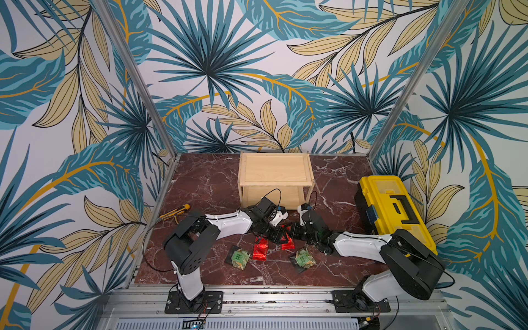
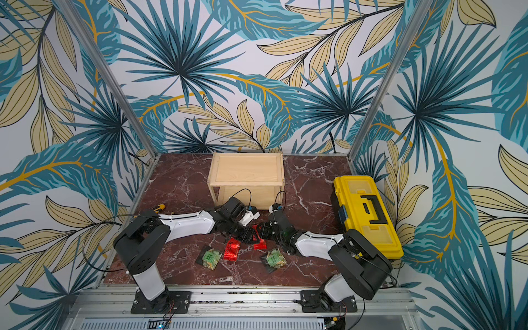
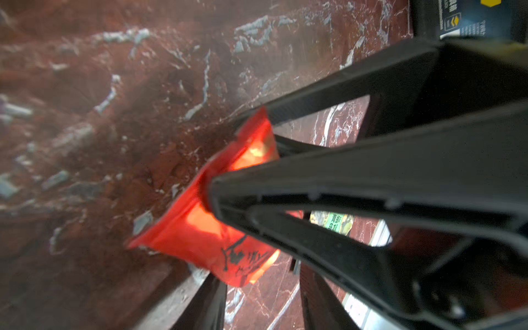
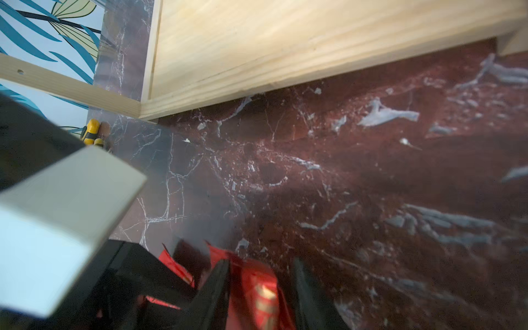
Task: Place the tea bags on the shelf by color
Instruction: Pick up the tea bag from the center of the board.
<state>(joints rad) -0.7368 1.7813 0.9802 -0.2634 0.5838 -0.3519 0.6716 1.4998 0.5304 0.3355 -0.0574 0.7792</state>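
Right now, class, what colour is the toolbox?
The toolbox is yellow, with a black handle; it shows best in both top views.

Robot test cell of the laboratory type, dressed as a set. Evidence: left arm [image 1: 228,225] and right arm [image 1: 360,243], white and black, bolted through black base plates [image 1: 174,303] to an aluminium rail [image 1: 271,297]; bare aluminium corner posts [image 1: 137,77]; walls in printed tropical-leaf wallpaper [image 1: 257,71]; tabletop [image 1: 205,183] in red marble pattern. Props: pale wooden shelf [image 1: 275,171] just beyond the fingers [image 3: 371,177]; yellow toolbox [image 1: 394,211] well off to their right-arm side; yellow utility knife [image 1: 175,212] well off to their left-arm side.
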